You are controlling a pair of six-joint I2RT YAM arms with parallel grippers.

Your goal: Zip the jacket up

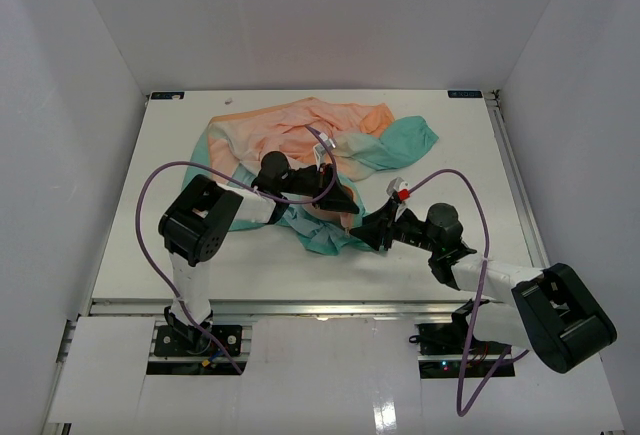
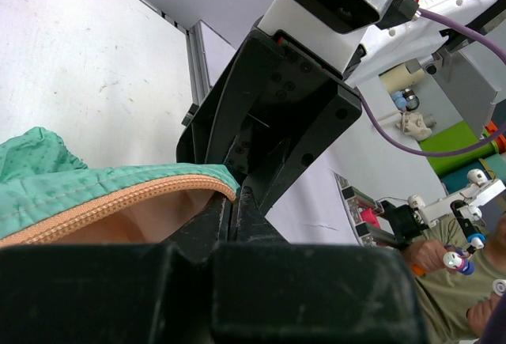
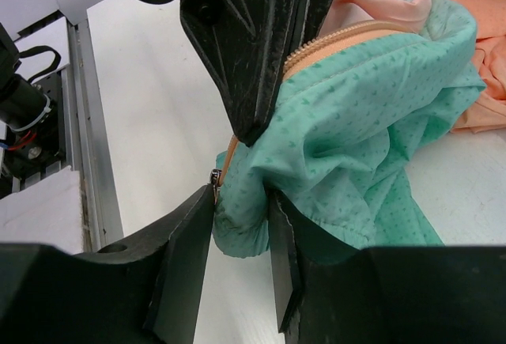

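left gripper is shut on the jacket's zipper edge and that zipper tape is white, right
The zipper tape is peach-orange, not white. The left wrist view shows it, with the left gripper shut on the zipper edge of the jacket.

You have the jacket point(image 1: 300, 130) lying in a crumpled heap around the middle of the table point(image 1: 170, 135), a little toward its far edge. The peach-orange part sits toward the far edge. The teal spreads toward the right edge and bunches in soft folds at the near side. Along that near teal edge you see one peach half of the zipper point(image 3: 348, 34), not joined to its mate.
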